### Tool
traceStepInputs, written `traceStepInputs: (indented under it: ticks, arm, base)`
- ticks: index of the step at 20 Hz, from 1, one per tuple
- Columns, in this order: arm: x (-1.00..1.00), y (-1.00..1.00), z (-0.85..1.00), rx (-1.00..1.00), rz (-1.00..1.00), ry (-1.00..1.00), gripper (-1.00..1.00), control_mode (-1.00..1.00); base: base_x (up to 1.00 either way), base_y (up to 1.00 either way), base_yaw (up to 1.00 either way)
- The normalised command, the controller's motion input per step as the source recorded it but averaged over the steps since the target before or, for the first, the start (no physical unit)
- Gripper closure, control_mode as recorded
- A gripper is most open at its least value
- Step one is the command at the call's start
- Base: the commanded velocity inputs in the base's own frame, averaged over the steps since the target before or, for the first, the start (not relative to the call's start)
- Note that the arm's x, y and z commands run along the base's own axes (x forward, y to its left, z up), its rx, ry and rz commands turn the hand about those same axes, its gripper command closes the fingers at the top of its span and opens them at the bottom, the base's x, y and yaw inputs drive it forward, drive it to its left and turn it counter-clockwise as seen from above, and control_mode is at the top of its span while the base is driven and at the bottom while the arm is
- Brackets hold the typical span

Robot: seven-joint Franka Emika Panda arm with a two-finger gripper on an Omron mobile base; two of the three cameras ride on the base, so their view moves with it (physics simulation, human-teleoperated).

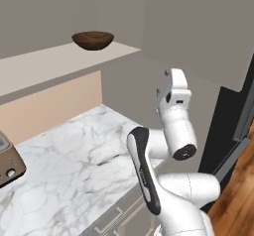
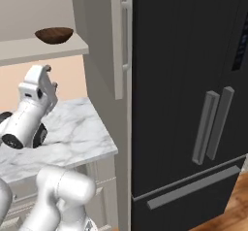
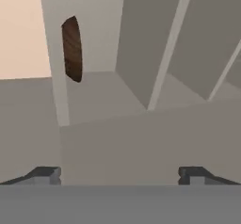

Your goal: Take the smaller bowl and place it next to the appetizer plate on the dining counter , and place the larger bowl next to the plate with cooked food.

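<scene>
From the left base view, the shallow, dark brown wooden bowl [image 1: 93,40] sits upright on a pale open shelf [image 1: 44,64] set high on the wall, above a white, grey-veined marble bench [image 1: 74,165]. A bronze-coloured toaster [image 1: 9,161] shows at the left edge of that bench. The white arm rises from the lower right, and its gripper [image 1: 174,76] points upward, well below and to the right of the bowl, touching nothing.

From the right base view, the same brown bowl [image 2: 54,35] rests near the outer end of the shelf [image 2: 38,48], beside a tall grey cabinet panel and a black refrigerator [image 2: 189,94] with two grey handles. The gripper [image 2: 44,72] hangs just under the shelf's level, apart from the bowl, over the marble bench [image 2: 72,133].

In the hand view, which is rolled on its side, the bowl [image 3: 72,49] appears as a narrow brown sliver in the upper left, seen edge-on against the grey shelf wall. The two dark fingers [image 3: 44,173] stand spread as wide as they go at the bottom, with nothing between them.

The step in hand looks like the approach to the smaller bowl, the first half of the task; neither bowl has been delivered yet. The next move probably calls for raising the hand above shelf height, turning toward the bowl so it centres between the fingers, and closing on its thin rim without striking the shelf edge.
</scene>
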Motion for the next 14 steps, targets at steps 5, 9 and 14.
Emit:
traceStepInputs:
  ticks: [5,9,14]
  arm:
    - [-0.64,0.08,0.88,-0.25,0.06,0.48,-1.00,-1.00]
    - [-0.04,0.25,0.60,-0.10,0.14,0.56,-1.00,-1.00]
    - [0.30,0.05,0.25,0.01,0.26,0.42,-1.00,-1.00]
  base:
    - [0.00,0.00,0.00]
    - [0.00,0.00,0.00]
    - [0.00,0.00,0.00]
